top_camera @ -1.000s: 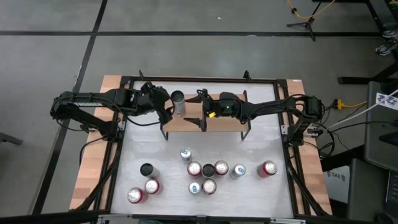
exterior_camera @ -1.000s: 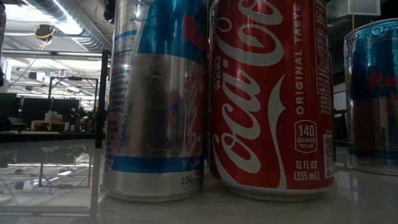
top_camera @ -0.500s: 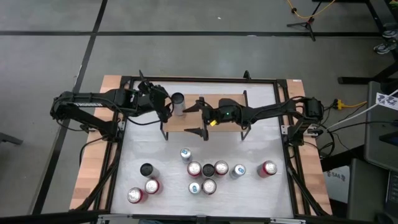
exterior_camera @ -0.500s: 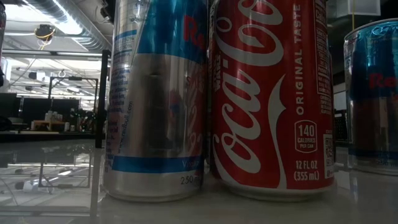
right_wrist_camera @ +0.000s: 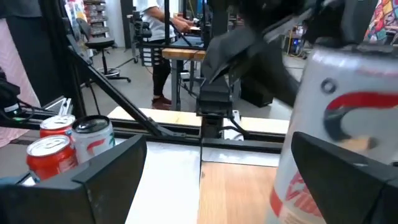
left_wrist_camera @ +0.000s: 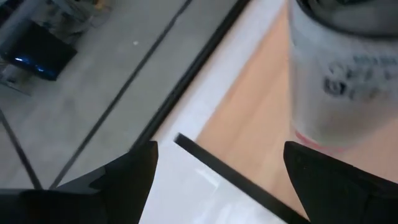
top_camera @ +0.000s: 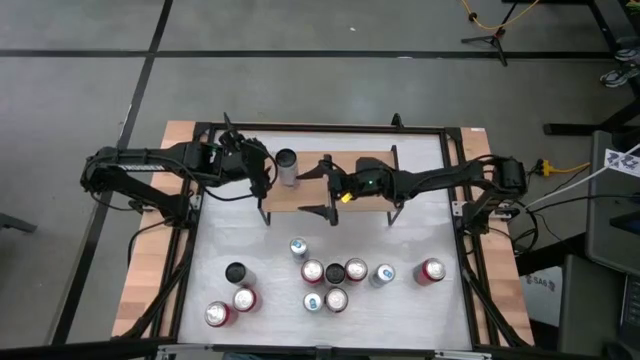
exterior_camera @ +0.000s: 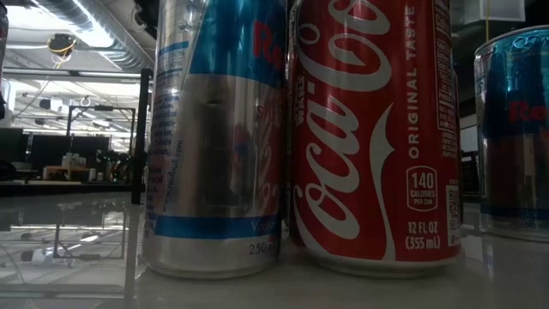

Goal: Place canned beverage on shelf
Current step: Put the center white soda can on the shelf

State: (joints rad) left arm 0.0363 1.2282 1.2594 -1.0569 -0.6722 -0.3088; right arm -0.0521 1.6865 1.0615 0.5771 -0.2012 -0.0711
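Note:
A silver can (top_camera: 287, 165) with red markings stands upright on its base at the left end of the shelf (top_camera: 288, 200), a light wood plank on black legs. My left gripper (top_camera: 266, 176) is open just left of the can; in its wrist view the can (left_wrist_camera: 345, 81) lies ahead of the open fingers (left_wrist_camera: 217, 180), untouched. My right gripper (top_camera: 316, 188) is open over the shelf's middle, pointing level toward the can (right_wrist_camera: 336, 124), which stands ahead of its far finger, apart from it.
Several cans stand on the white tabletop nearer the front: a cluster (top_camera: 332, 280), a red one (top_camera: 430, 270), a dark-topped one (top_camera: 236, 272) and two at the left (top_camera: 230, 306). Up close, the low view shows a silver-blue can (exterior_camera: 214, 137) and a red cola can (exterior_camera: 373, 129). A black frame (top_camera: 320, 128) rims the table.
My right gripper, still open, has shifted a little toward the table's near edge over the shelf. The silver can has stayed upright in place.

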